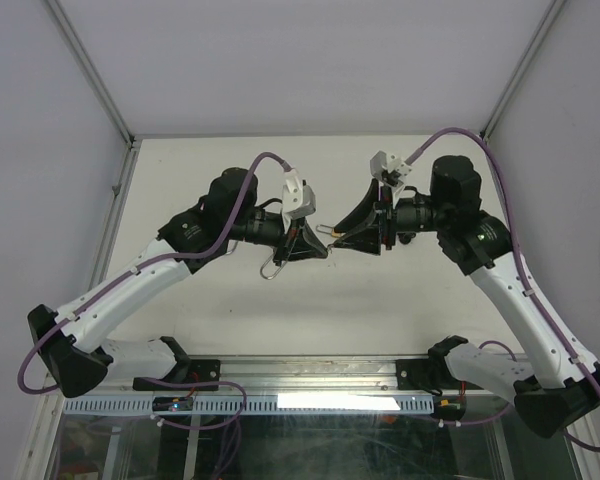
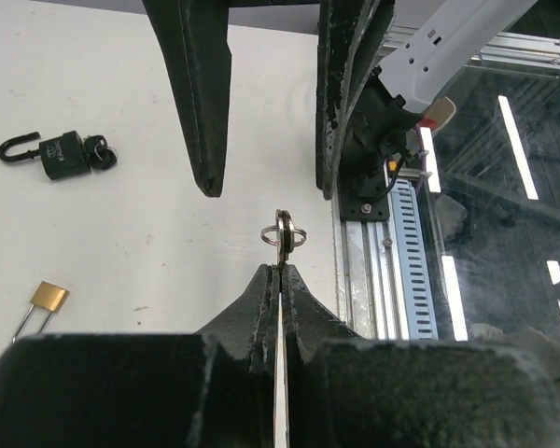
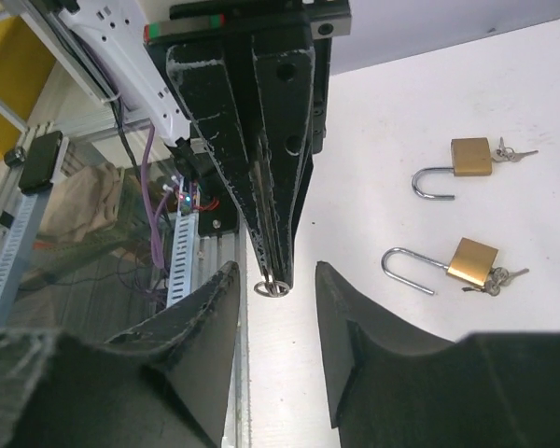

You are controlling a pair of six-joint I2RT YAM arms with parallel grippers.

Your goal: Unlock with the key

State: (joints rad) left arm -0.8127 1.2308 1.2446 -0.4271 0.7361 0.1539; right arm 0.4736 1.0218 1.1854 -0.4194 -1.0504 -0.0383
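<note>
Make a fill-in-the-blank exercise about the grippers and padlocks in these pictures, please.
The left gripper is ____ on a key. The right gripper stands ____, one finger on each side of the key ring. The right wrist view shows ____ brass padlocks on the table.
Missing words: shut; open; two.

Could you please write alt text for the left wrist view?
The shut left hand pinches a key, its ring poking toward the open right hand above. On the white table lie a black padlock, shackle open, and part of a brass padlock.
</note>
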